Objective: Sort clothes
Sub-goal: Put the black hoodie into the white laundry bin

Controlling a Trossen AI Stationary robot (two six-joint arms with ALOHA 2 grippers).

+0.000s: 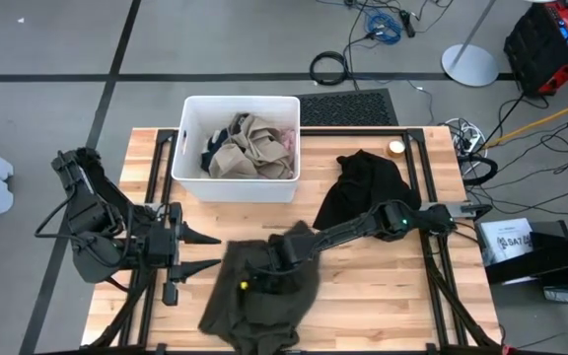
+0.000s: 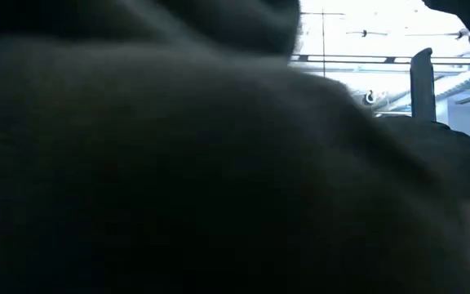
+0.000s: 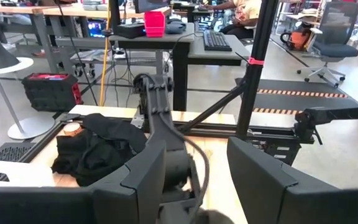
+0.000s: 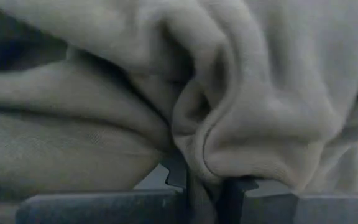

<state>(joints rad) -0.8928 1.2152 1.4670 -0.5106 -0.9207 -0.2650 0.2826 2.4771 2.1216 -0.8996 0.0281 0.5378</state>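
Observation:
A dark olive green garment (image 1: 264,301) lies crumpled on the wooden table's near middle. My right gripper (image 1: 257,269) reaches into its upper part from the right and is shut on it (image 4: 204,186). A black garment (image 1: 363,185) lies heaped on the table's far right, also in the left wrist view (image 3: 98,149). Tan, navy and pale pink garments (image 1: 245,146) lie in the white bin (image 1: 190,148). My left gripper (image 1: 215,251) is open and empty just left of the olive garment, its fingers (image 3: 135,186) level. Dark cloth fills the low view (image 2: 178,163). My right gripper pinches a bunched fold of the olive garment (image 4: 197,146) between its two fingers; several layers crowd together there. In the high view the cloth rises around the gripper and hides the fingers. The garment's lower part (image 1: 254,320) lies on the table.
The white bin stands at the table's far middle. A small round object (image 1: 395,148) sits by the black garment at the far right. The frame's black rails (image 1: 427,177) run along the table's sides. Bare wood (image 1: 392,286) lies at the near right.

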